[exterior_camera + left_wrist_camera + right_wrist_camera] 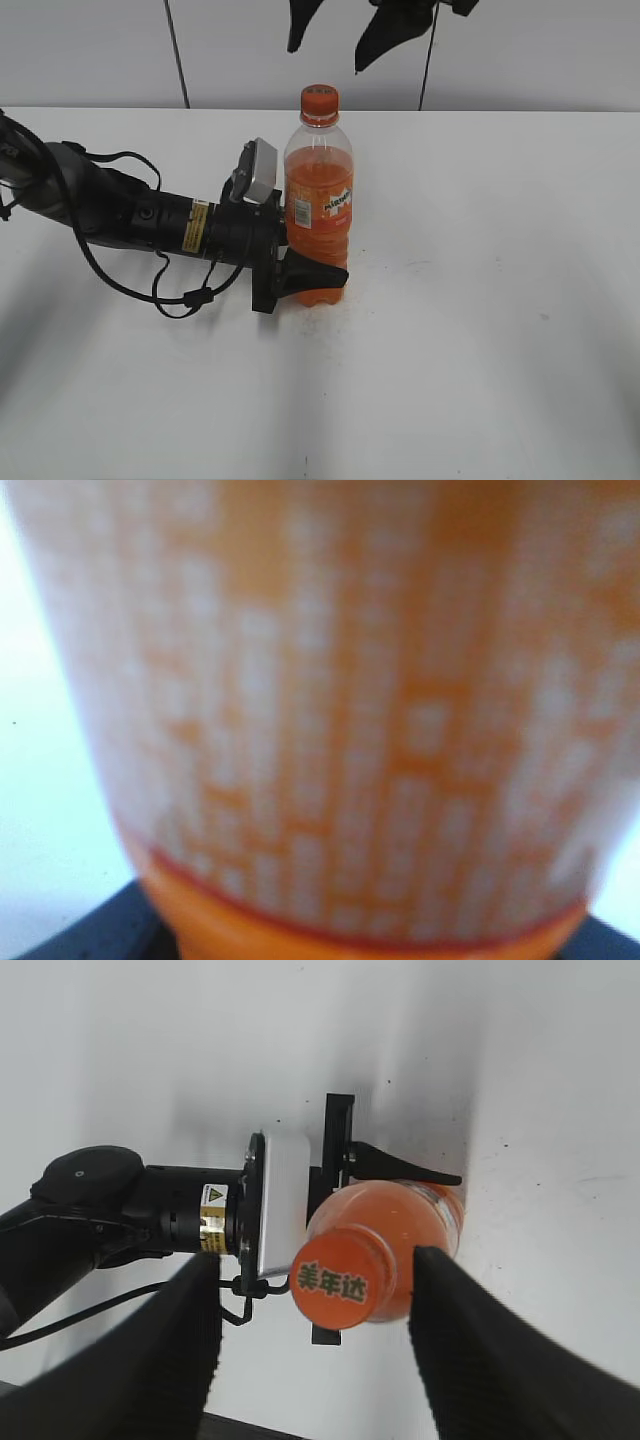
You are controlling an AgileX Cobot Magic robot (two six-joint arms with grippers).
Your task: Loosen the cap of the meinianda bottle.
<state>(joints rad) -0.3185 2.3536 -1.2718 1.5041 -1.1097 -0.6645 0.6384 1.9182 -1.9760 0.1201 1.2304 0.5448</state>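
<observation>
The meinianda bottle [318,200] stands upright on the white table, with orange drink inside and the orange cap [319,103] on top. My left gripper [305,278] reaches in from the left and is shut on the bottle's lower part. In the left wrist view the bottle's blurred label [330,700] fills the frame. My right gripper [345,30] hangs open above the cap and touches nothing. In the right wrist view the cap [342,1280], with dark markings on top, lies between the spread fingers of my right gripper [320,1360], and the bottle's shoulder [425,1210] shows below it.
The left arm [130,215] lies low across the left of the table with loose black cables [180,295] beside it. Its white wrist camera [258,172] sits close to the bottle's left side. A grey wall [500,50] stands behind the white table [480,330].
</observation>
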